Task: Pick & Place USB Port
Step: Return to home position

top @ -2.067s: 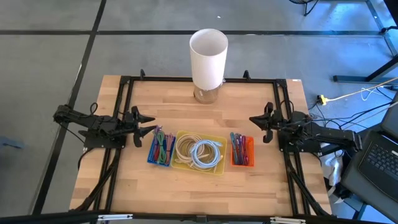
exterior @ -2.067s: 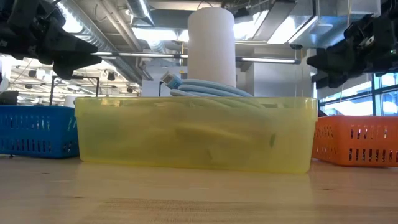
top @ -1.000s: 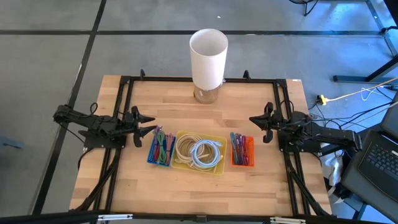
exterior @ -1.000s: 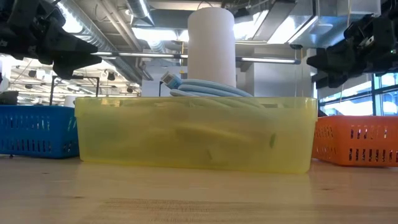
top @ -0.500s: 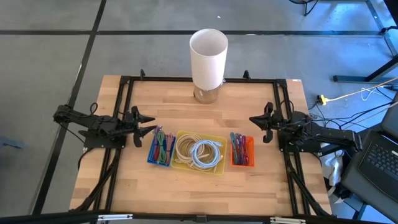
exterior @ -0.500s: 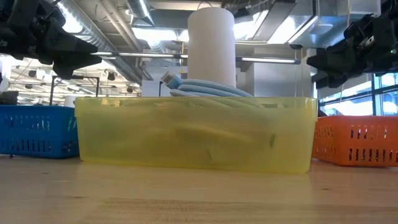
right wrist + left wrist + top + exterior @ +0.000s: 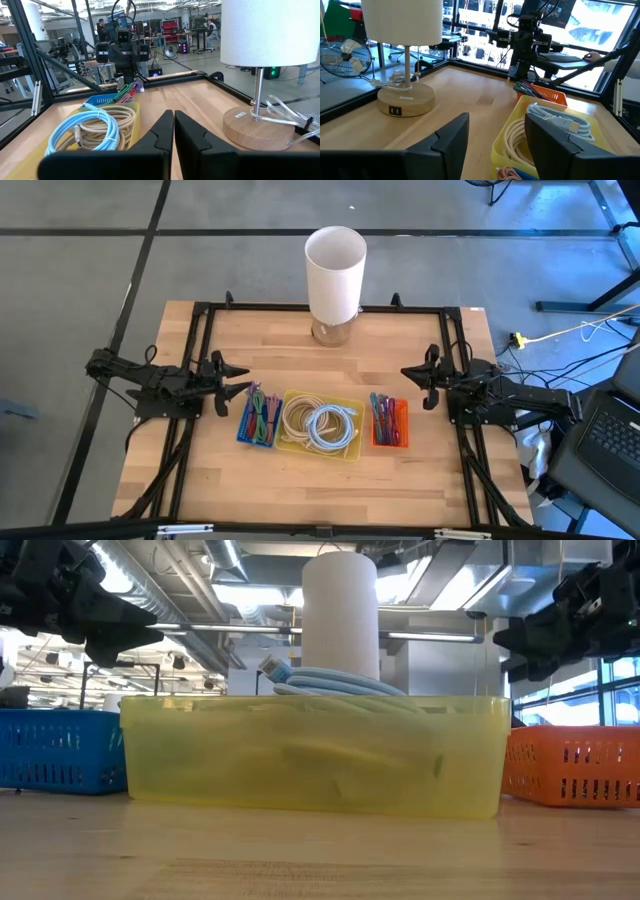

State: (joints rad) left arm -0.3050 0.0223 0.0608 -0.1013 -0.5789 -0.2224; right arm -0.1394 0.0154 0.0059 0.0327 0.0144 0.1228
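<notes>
A lamp [image 7: 335, 260] with a white shade stands by its round wooden base [image 7: 406, 99] at the table's far edge; two USB ports [image 7: 395, 111] show on the base's side. A yellow tray [image 7: 350, 401] holds a cream cable coil [image 7: 298, 418] and a light blue cable coil [image 7: 330, 427]. My left gripper [image 7: 246, 379] hovers open left of the blue basket [image 7: 260, 418], with a clear gap between its fingers in the left wrist view [image 7: 495, 145]. My right gripper [image 7: 405, 372] hovers shut above the table right of the orange basket [image 7: 390, 421], fingers together in the right wrist view [image 7: 174, 135].
The blue basket and the orange basket hold bundles of coloured cables on either side of the yellow tray [image 7: 310, 755]. A black frame [image 7: 200, 330] runs round the table. Bare wood lies between the baskets and the lamp base [image 7: 260, 127]. A clear cord [image 7: 287, 117] lies by the base.
</notes>
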